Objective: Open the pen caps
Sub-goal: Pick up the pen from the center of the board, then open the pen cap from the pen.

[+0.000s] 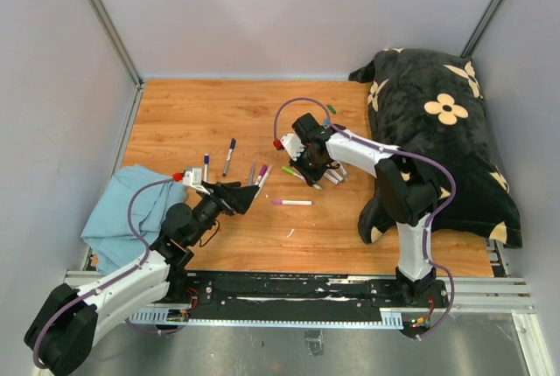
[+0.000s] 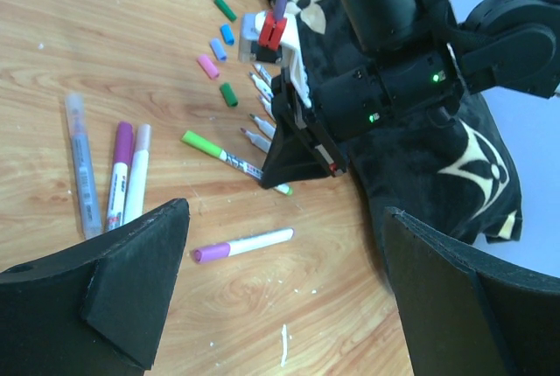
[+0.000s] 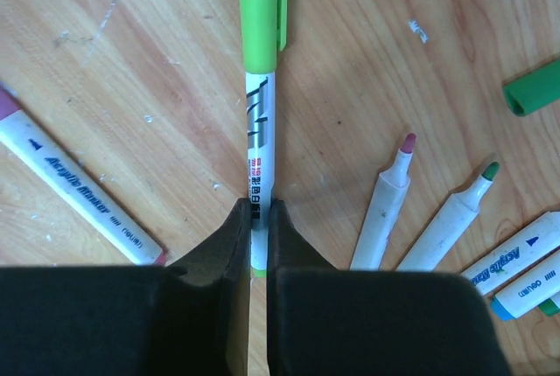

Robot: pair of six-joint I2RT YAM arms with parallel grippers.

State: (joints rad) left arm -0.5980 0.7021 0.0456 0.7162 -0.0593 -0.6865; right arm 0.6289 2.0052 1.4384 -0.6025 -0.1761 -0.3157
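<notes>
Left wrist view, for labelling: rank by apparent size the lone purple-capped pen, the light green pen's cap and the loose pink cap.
1. purple-capped pen
2. light green cap
3. loose pink cap; it lies farther off, so 2 and 3 are unsure.

The right gripper (image 3: 259,219) has its two black fingers (image 3: 219,258) pressed together on a pen barrel (image 3: 259,144), white with black and red print, which runs straight up the view; a light green cap (image 3: 261,9) sits on the barrel's far end, its clip on the right side; to the left a white marker (image 3: 79,188) printed "Acrylic Marker" lies slantwise, its lower end just beside the gripper; to the right lie two uncapped pens, one pink-tipped pen (image 3: 385,210) and one green-tipped pen (image 3: 451,219), tips pointing up and rightward; two blue-printed barrels (image 3: 512,258) are cut off at the lower right corner; a dark green cap (image 3: 534,89) lies loose at the right edge; all rest on a speckled wooden table (image 3: 131,61).
</notes>
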